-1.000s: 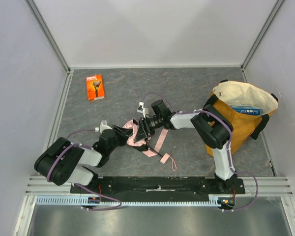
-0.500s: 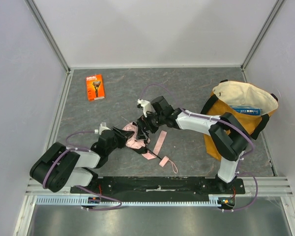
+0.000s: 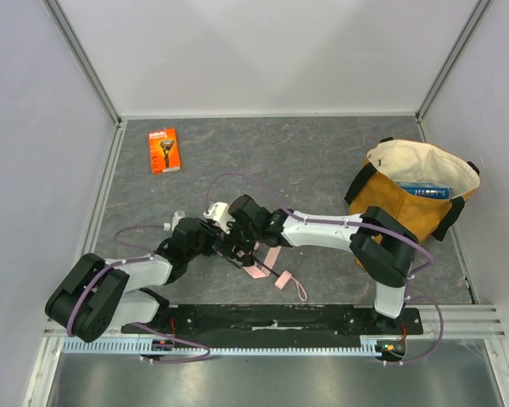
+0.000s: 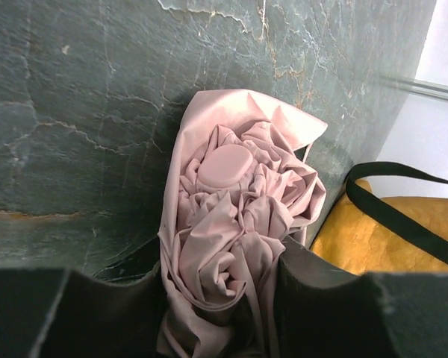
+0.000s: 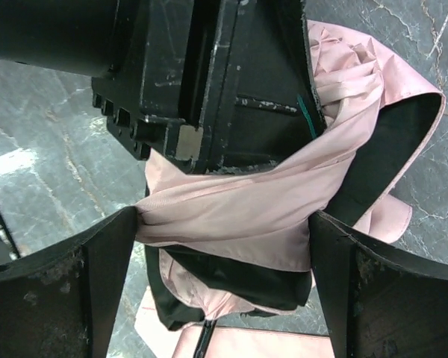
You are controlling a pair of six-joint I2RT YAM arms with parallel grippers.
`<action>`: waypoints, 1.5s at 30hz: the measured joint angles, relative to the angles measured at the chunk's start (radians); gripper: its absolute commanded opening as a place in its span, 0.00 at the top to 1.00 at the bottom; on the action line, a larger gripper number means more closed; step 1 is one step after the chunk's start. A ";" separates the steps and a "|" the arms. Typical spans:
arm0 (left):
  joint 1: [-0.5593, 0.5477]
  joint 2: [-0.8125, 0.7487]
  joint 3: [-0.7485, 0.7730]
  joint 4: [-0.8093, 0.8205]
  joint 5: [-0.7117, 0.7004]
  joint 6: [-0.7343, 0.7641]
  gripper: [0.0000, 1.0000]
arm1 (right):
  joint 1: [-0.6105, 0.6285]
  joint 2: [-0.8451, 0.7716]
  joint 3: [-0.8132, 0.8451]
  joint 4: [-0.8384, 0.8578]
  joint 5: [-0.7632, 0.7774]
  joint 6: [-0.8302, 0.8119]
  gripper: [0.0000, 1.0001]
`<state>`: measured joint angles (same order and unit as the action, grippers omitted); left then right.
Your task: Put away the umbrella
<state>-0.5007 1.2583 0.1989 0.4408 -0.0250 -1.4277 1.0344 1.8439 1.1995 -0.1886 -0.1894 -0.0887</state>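
Note:
The pale pink umbrella [image 3: 242, 248] lies bunched on the grey table between my two grippers, and its black shaft, small pink handle [image 3: 282, 281] and wrist loop trail toward the near edge. My left gripper [image 3: 205, 236] is shut on the gathered fabric [image 4: 224, 224], whose round cap faces the left wrist camera. My right gripper [image 3: 235, 231] reaches across from the right. Its jaws stand fairly wide, pressed on a taut band of umbrella fabric [image 5: 231, 212] that wraps over the left gripper's black finger [image 5: 231, 112].
A mustard-yellow tote bag [image 3: 407, 216] with black straps stands open at the right with a blue item inside; it also shows in the left wrist view [image 4: 388, 239]. An orange razor package [image 3: 164, 150] lies at the back left. Walls enclose the table.
My right gripper has turned and opened wider, still close against the left gripper. The umbrella has stayed about where it was and is more bunched.

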 measured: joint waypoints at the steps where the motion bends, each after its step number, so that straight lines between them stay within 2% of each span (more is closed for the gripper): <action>1: 0.000 0.000 0.005 -0.010 0.000 -0.004 0.98 | 0.009 0.006 0.000 0.002 0.018 -0.007 0.02; 6: 0.002 0.019 0.022 -0.027 0.009 -0.028 0.98 | 0.060 0.049 0.000 0.040 0.168 -0.026 0.09; 12: 0.031 0.028 0.031 -0.056 0.037 -0.116 0.98 | 0.110 0.088 0.000 0.131 0.409 0.054 0.17; 18: 0.041 0.030 0.056 -0.110 0.022 -0.160 0.98 | 0.130 0.120 -0.021 0.233 0.533 0.117 0.28; 20: 0.041 0.033 0.065 -0.122 0.015 -0.162 0.98 | 0.134 0.128 -0.028 0.254 0.555 0.131 0.27; 24: 0.041 0.037 0.077 -0.137 0.008 -0.161 0.98 | 0.134 0.127 -0.048 0.288 0.577 0.134 0.16; 27: 0.044 0.036 0.087 -0.156 0.010 -0.157 0.98 | 0.133 0.114 -0.072 0.323 0.588 0.126 0.18; 34: 0.066 0.040 0.127 -0.221 0.064 -0.071 0.98 | 0.134 0.123 -0.104 0.372 0.582 0.021 0.37; 41: 0.076 0.050 0.132 -0.218 0.098 -0.046 0.98 | 0.134 0.119 -0.138 0.426 0.585 -0.063 0.77; 42: 0.077 0.051 0.132 -0.217 0.104 -0.044 0.98 | 0.134 0.119 -0.143 0.434 0.589 -0.077 0.86; 43: 0.078 0.052 0.132 -0.216 0.105 -0.044 0.98 | 0.134 0.119 -0.145 0.439 0.589 -0.088 1.00; 45: 0.079 0.055 0.132 -0.213 0.108 -0.045 0.98 | 0.134 0.120 -0.146 0.443 0.585 -0.092 1.00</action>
<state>-0.4217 1.3136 0.3313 0.2276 0.0834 -1.4723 1.1683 1.9636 1.0531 0.2546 0.3958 -0.1810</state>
